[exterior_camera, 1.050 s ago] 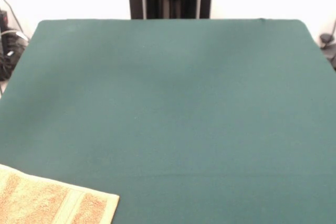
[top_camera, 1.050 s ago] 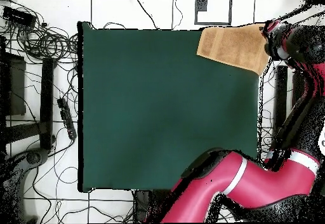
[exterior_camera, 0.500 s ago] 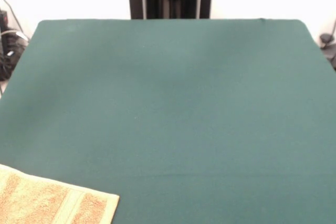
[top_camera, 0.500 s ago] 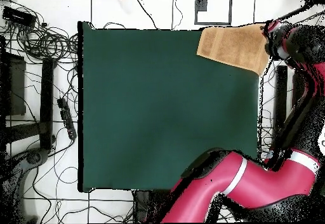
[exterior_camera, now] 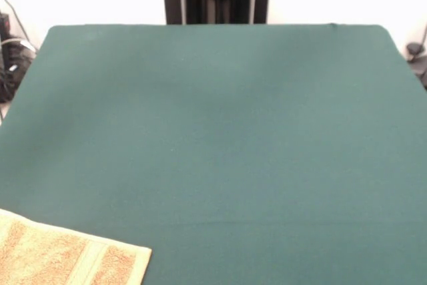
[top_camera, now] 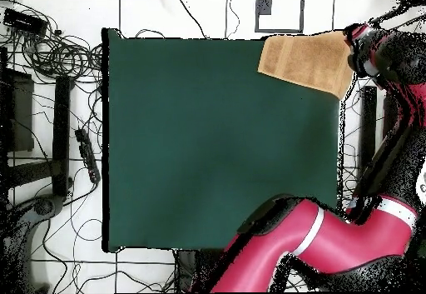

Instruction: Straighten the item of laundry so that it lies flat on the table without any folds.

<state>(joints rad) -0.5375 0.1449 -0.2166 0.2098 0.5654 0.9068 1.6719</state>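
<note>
The orange-tan hand towel (exterior_camera: 63, 258) (top_camera: 305, 62) is seen lying at a corner of the green table (exterior_camera: 220, 131) (top_camera: 216, 141), its paler woven stripe visible; no label or writing can be read. The arm's end (top_camera: 372, 53) is found just beside the towel at the table's edge, but whether the gripper is open or holds anything cannot be told.

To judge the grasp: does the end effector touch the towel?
Cannot tell. Overhead view puts the end effector at the towel edge, hiding contact.
</note>
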